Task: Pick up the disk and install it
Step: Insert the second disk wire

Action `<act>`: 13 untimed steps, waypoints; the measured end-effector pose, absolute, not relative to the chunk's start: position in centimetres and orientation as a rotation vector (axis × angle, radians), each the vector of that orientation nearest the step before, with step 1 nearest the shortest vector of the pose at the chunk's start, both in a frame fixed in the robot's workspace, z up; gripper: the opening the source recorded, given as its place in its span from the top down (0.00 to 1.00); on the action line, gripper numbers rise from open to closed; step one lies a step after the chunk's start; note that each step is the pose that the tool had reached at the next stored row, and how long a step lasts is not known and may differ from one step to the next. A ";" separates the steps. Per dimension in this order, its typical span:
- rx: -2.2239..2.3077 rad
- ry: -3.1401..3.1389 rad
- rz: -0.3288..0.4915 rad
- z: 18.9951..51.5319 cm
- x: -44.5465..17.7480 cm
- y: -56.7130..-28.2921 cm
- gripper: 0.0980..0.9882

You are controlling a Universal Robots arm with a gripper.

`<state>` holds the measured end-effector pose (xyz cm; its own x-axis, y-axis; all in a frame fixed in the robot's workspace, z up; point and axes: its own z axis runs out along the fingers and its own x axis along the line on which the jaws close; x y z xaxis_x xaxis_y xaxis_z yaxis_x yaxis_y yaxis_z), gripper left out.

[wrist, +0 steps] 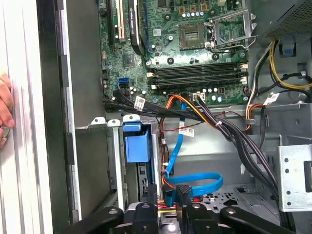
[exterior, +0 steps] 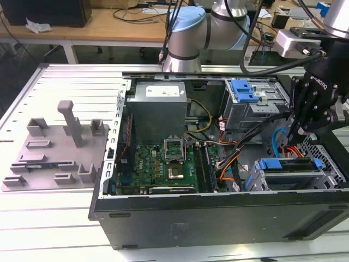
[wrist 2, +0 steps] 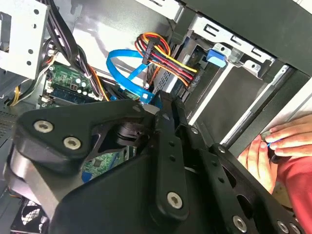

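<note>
On the exterior view's left, a grey holder block [exterior: 57,150] with upright posts lies on the slatted white table [exterior: 32,218], at nine o'clock from the open computer case [exterior: 218,215].

Inside the case, a green motherboard [exterior: 163,166] lies on the floor at about seven o'clock. A grey power supply box [exterior: 158,106] sits above it at eleven o'clock. Bundles of black, orange and yellow cables [exterior: 240,150] run across the middle.

At one o'clock in the case is a metal drive cage [exterior: 272,101], and a bare blue clip [exterior: 244,90] rests on top of it.

At four o'clock is a second metal cage [exterior: 327,177], and the disk [exterior: 289,164] sits in it. From here the disk shows mostly as a long bright blue plastic edge with a raised blue tab at one end. Its silver body is hidden by the cage walls. In the first wrist view that blue tab end [wrist: 136,144] stands in its slot between grey metal rails, and a looped blue data cable [wrist: 195,183] lies just beside it.

The black gripper [exterior: 294,134] hangs inside the case at three o'clock, just above the disk's cage and among the cables. The gripper and the disk are apart. It is partly open and closing; whether it has hold of anything cannot be told.

A person's hands are over the table beyond the case rim.
</note>
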<state>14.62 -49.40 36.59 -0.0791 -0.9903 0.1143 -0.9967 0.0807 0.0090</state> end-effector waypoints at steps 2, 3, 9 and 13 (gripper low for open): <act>2.069 -2.242 0.106 36.6 14.6 -49.4 0.93; 2.069 -2.242 0.106 36.6 14.6 -49.4 0.93; 2.072 -2.246 0.099 36.6 14.6 -49.9 0.93; 2.077 -2.251 0.088 36.6 14.6 -51.1 0.93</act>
